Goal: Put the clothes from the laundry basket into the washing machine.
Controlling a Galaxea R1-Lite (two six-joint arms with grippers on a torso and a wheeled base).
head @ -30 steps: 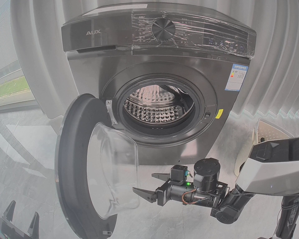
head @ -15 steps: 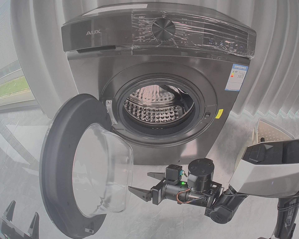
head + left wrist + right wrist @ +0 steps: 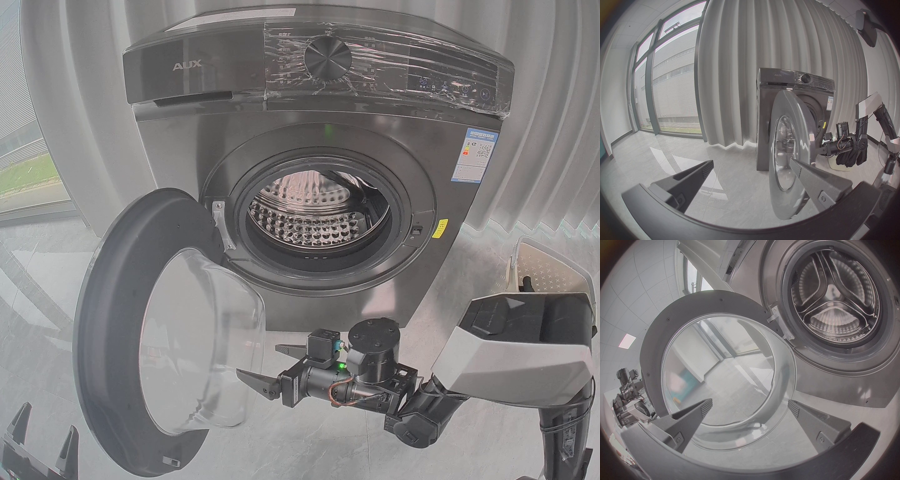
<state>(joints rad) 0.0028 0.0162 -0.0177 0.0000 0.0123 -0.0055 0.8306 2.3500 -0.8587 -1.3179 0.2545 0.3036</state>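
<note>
Right gripper [image 3: 265,365] stands with its fingers spread and nothing between them, the tips just beside the glass bowl of the open door [image 3: 112,312], low in front of the washing machine [image 3: 312,125]. The drum [image 3: 837,296] is empty, and the laundry basket [image 3: 550,265] stands on the floor to the right of the machine, partly hidden behind the right arm (its contents cannot be made out). Hazard one: any further travel toward the door is likely to strike the glass and swing the door against its hinge. Hazard two: the left gripper [image 3: 47,425], also spread and empty, sits low on the door's outer side, where a swinging door could meet it. Hazard three: turning the right arm back for the clothes may knock the basket, since the arm is already close to it.
</note>
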